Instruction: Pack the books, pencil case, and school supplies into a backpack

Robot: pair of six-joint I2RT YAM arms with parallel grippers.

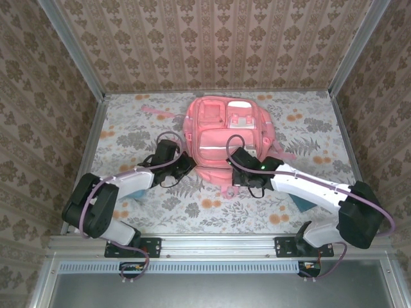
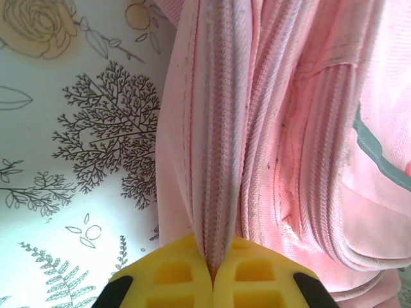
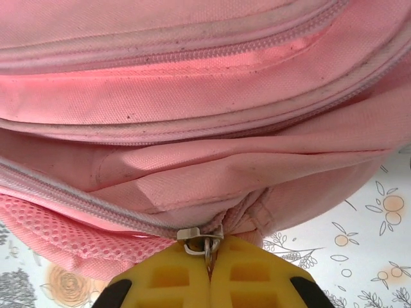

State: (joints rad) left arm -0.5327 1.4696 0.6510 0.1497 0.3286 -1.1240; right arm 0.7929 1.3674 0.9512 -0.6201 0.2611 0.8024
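While the top view sets the backpack [image 1: 225,125] mid-table, floral table [image 1: 314,131] to either side, the wrist views give the grips. Left gripper [image 2: 212,273]: jaws pinched tight on a ribbed pink zipper [image 2: 215,160] at the bag's left edge. Right gripper [image 3: 209,268]: jaws clamped on the metal zipper pull [image 3: 204,240] at its near edge.

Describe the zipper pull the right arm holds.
Find the big pink fabric backpack on the table, then its edge nearest the arms. The small silver metal zipper pull is pinched between the right arm's yellow fingers, beside pink mesh: the only metal there.
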